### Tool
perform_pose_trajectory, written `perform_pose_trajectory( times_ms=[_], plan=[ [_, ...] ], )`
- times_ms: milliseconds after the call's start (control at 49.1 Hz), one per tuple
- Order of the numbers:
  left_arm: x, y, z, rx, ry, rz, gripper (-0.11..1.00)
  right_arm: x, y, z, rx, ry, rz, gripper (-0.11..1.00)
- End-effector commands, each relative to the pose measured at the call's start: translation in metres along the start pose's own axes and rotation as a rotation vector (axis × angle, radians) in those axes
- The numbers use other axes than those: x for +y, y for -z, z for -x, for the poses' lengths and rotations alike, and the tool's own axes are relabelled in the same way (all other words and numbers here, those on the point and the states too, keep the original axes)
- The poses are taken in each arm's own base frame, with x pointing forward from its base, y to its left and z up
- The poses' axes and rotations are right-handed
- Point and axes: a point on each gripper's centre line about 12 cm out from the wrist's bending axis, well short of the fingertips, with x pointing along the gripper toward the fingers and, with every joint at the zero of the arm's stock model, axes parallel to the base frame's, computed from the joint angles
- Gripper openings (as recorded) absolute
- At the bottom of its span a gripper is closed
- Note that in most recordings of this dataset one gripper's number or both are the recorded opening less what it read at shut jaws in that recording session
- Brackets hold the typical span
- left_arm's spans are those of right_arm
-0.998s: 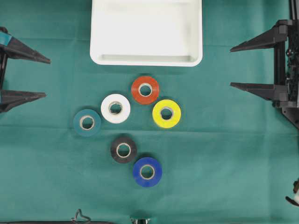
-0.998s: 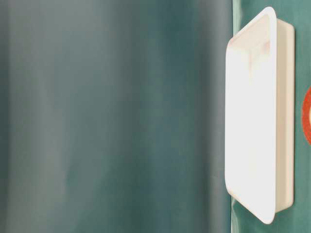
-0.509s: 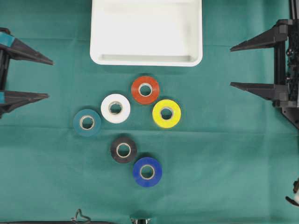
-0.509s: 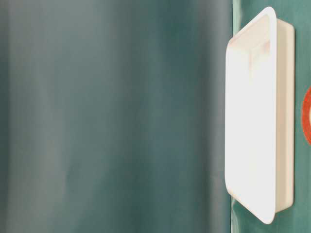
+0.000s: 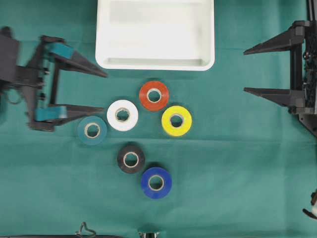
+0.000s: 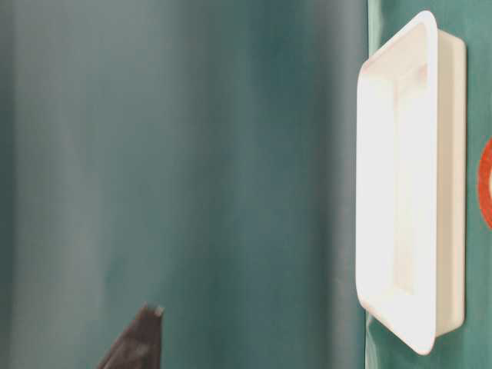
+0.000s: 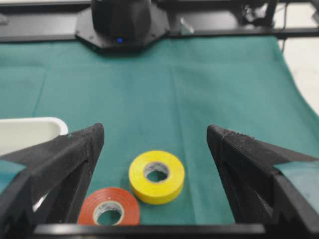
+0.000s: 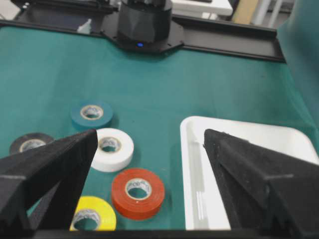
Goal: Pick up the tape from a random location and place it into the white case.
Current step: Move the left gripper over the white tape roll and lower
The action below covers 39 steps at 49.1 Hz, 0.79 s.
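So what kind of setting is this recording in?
Probably a robotics lab bench: a green cloth covers the table, two arm bases face each other across it, and coloured tape rolls lie beside a white case.

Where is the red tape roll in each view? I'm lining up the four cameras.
Overhead exterior: red tape roll at centre, just below the white case.
Table-level exterior: only a red sliver at the right edge, right of the case.
Left wrist: bottom edge, left of centre, beside the yellow tape roll.
Right wrist: lower centre, left of the case.
Shared landmark: the white case.
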Motion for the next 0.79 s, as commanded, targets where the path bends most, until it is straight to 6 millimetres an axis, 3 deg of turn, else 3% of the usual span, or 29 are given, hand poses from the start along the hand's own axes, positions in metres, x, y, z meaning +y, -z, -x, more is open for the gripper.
perform_pose_trajectory(
  times_ms=[0, 204, 529, 774],
  plan=[
    [-0.001, -0.014, -0.013, -0.029, 0.003, 0.000, 0.99, 0.000, -0.010, -0.002, -0.023, 0.000, 0.002, 0.91],
    [-0.002, -0.018, -0.030, -0.018, 0.004, -0.004, 0.99, 0.000, -0.009, -0.002, -0.020, 0.001, 0.000, 0.91],
    [-0.003, -0.013, -0.026, 0.018, 0.008, -0.009, 0.99, 0.000, -0.008, -0.002, -0.009, 0.000, 0.002, 0.91],
    [-0.008, -0.003, -0.033, 0.184, 0.024, -0.006, 0.99, 0.000, -0.006, -0.002, 0.014, 0.000, 0.000, 0.91]
  ],
)
